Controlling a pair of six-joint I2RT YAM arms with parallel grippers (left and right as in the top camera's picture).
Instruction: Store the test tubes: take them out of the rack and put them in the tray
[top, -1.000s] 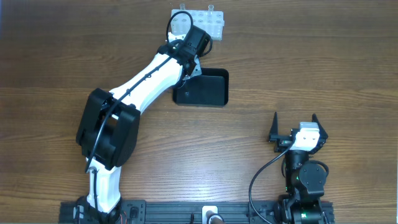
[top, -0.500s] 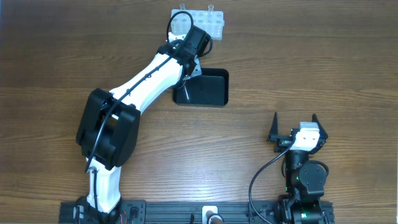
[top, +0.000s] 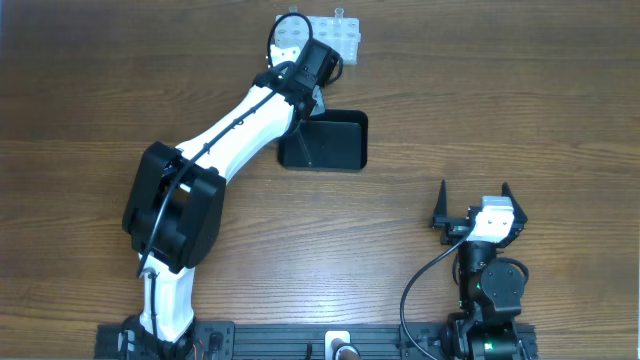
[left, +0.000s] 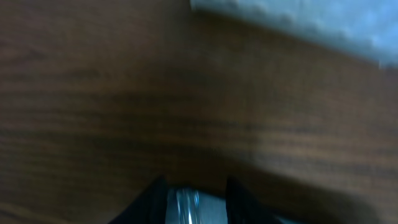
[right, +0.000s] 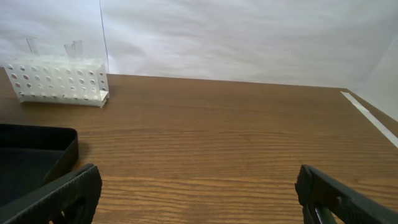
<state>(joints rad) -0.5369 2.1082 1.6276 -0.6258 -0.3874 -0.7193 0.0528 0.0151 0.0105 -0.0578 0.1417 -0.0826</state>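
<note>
The white test tube rack (top: 322, 38) stands at the table's far edge, with a few clear tubes (right: 71, 48) upright in it. Just in front of it lies the black tray (top: 340, 145). My left gripper (top: 308, 100) hangs over the tray's far left corner, near the rack, opening around a clear test tube (left: 185, 205) that shows between its dark fingers (left: 152, 198). The rack (left: 311, 22) is a pale blur beyond it. My right gripper (top: 472, 212) hangs in the air near the front right, open with nothing in it, far from the rack (right: 59, 81) and the tray (right: 34, 152).
Bare brown wood table (top: 520, 110) lies all around. A white wall (right: 249, 37) rises behind the table's far edge. A strip of white tape (right: 370, 115) lies on the wood at the right.
The left wrist has shifted slightly toward the rack, releasing the tube into the tray's left end. The right arm has not moved.
</note>
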